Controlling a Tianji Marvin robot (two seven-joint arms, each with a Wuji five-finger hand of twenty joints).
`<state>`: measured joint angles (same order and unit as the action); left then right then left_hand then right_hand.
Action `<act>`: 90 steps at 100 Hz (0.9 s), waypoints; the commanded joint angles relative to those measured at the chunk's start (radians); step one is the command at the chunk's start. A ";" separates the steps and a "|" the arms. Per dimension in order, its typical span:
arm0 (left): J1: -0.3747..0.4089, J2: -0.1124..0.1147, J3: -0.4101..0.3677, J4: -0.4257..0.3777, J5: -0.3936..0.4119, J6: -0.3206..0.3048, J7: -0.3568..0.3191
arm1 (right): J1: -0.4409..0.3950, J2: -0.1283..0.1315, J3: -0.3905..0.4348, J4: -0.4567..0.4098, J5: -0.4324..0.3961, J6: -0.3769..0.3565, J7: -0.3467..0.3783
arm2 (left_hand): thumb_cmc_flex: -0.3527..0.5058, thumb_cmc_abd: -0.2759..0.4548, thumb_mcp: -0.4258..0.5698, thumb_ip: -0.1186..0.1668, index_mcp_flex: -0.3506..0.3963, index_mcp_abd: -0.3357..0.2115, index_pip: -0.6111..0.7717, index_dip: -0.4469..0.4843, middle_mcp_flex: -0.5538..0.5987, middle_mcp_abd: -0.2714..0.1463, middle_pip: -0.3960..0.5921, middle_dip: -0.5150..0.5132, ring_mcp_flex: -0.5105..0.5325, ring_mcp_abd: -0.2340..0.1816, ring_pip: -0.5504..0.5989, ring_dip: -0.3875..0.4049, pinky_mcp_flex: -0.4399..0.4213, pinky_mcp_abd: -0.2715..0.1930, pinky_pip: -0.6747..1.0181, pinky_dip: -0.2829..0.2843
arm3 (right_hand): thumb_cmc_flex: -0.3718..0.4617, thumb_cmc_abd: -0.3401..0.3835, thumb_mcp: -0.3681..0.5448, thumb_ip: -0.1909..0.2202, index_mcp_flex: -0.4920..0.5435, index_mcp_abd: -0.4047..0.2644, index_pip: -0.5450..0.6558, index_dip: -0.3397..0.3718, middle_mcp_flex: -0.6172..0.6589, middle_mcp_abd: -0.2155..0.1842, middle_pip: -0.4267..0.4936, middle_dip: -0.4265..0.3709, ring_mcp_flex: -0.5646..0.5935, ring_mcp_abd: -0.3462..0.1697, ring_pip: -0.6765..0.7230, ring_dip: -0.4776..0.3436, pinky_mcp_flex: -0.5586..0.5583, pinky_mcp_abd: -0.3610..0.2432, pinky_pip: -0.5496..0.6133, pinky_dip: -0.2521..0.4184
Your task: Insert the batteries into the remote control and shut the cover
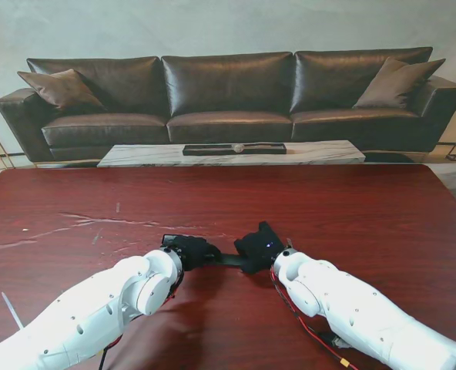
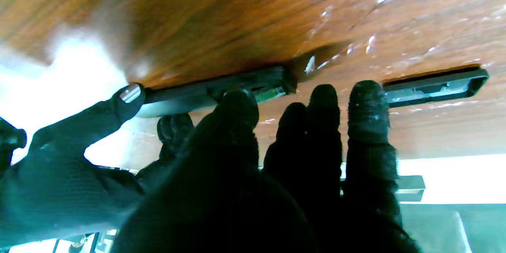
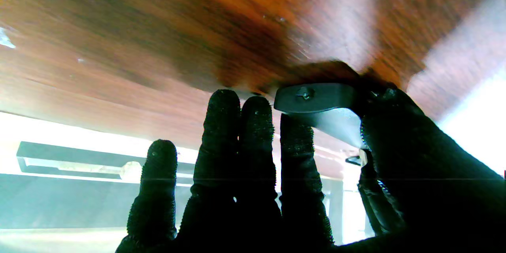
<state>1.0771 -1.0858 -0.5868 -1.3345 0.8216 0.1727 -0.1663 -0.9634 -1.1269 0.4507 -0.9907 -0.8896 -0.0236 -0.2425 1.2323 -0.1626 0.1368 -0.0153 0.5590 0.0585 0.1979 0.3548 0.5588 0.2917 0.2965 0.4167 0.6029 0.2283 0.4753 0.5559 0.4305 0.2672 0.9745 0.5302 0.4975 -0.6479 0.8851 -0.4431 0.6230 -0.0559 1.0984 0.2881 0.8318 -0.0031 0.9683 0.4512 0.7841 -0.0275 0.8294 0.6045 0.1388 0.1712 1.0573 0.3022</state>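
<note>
The black remote control (image 1: 229, 259) lies low over the dark red table (image 1: 351, 223), between my two gloved hands. My right hand (image 1: 260, 245) is shut on one end of the remote control (image 3: 316, 98), pinched between thumb and fingers. My left hand (image 1: 191, 250) is at the other end with its fingers (image 2: 367, 102) stretched out and apart. Its thumb (image 2: 237, 112) rests against the side of the remote control (image 2: 213, 89). The battery cover (image 2: 435, 84) lies flat on the table beside the left hand. No battery can be made out.
A dark leather sofa (image 1: 228, 96) and a low marble table (image 1: 232, 154) with a black tray stand beyond the far edge. A red cable (image 1: 305, 327) hangs along my right forearm. A thin white strip (image 1: 11, 311) lies near my left arm.
</note>
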 commanded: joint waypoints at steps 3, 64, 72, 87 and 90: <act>0.013 0.015 0.013 0.061 -0.006 0.020 -0.019 | -0.026 0.011 -0.012 0.014 -0.008 -0.009 0.019 | 0.059 0.005 0.012 -0.011 0.155 0.252 0.118 0.034 0.024 0.035 -0.009 -0.011 0.029 0.016 -0.017 -0.012 0.013 0.004 0.020 -0.013 | 0.154 0.052 0.076 0.059 0.134 -0.165 0.129 0.053 0.038 -0.026 -0.018 -0.032 0.016 -0.016 0.007 0.014 -0.020 0.004 0.011 0.024; 0.025 0.014 0.010 0.047 0.002 0.081 -0.019 | -0.030 0.017 -0.004 -0.003 -0.014 -0.017 0.034 | 0.059 0.010 0.023 -0.014 0.189 0.270 0.135 0.032 0.043 0.061 0.009 -0.012 0.050 0.025 0.020 -0.005 0.057 -0.005 0.032 -0.057 | 0.156 0.057 0.071 0.061 0.132 -0.167 0.127 0.055 0.036 -0.027 -0.019 -0.031 0.015 -0.017 0.005 0.014 -0.023 0.010 0.009 0.023; 0.030 0.016 0.001 0.041 0.013 0.078 -0.021 | -0.031 0.017 -0.003 -0.004 -0.014 -0.016 0.035 | 0.059 0.010 0.020 -0.015 0.192 0.268 0.137 0.032 0.045 0.061 0.009 -0.012 0.050 0.024 0.020 -0.006 0.055 -0.005 0.032 -0.060 | 0.156 0.058 0.070 0.061 0.132 -0.167 0.127 0.055 0.036 -0.026 -0.019 -0.031 0.014 -0.016 0.004 0.014 -0.023 0.010 0.010 0.024; 0.037 0.022 -0.009 0.032 0.028 0.079 -0.031 | -0.033 0.016 -0.001 -0.007 -0.013 -0.016 0.037 | 0.059 0.011 0.012 -0.016 0.192 0.261 0.137 0.031 0.042 0.053 0.007 -0.013 0.045 0.023 0.017 -0.008 0.048 -0.006 0.029 -0.067 | 0.157 0.060 0.069 0.061 0.131 -0.166 0.126 0.055 0.036 -0.026 -0.019 -0.031 0.014 -0.017 0.004 0.015 -0.022 0.011 0.010 0.024; 0.038 0.022 -0.009 0.032 0.029 0.081 -0.033 | -0.033 0.016 -0.001 -0.007 -0.013 -0.016 0.037 | 0.059 0.012 0.011 -0.016 0.192 0.262 0.137 0.031 0.040 0.053 0.006 -0.013 0.043 0.022 0.017 -0.009 0.046 -0.006 0.028 -0.068 | 0.157 0.061 0.068 0.061 0.131 -0.166 0.126 0.055 0.035 -0.026 -0.019 -0.031 0.014 -0.017 0.005 0.015 -0.022 0.011 0.010 0.024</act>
<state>1.0945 -1.0919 -0.5990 -1.3452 0.8484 0.2374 -0.1723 -0.9708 -1.1191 0.4621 -1.0107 -0.8966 -0.0336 -0.2224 1.2323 -0.1626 0.1368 -0.0153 0.5582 -0.0404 0.1539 0.3189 0.5802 0.3053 0.2975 0.4152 0.6433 0.2362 0.4751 0.5527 0.4799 0.2526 0.9934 0.4710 0.5069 -0.6478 0.8790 -0.4433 0.6230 -0.0409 1.0984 0.2881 0.8334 -0.0062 0.9683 0.4495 0.7841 -0.0275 0.8294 0.6046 0.1384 0.1712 1.0573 0.3023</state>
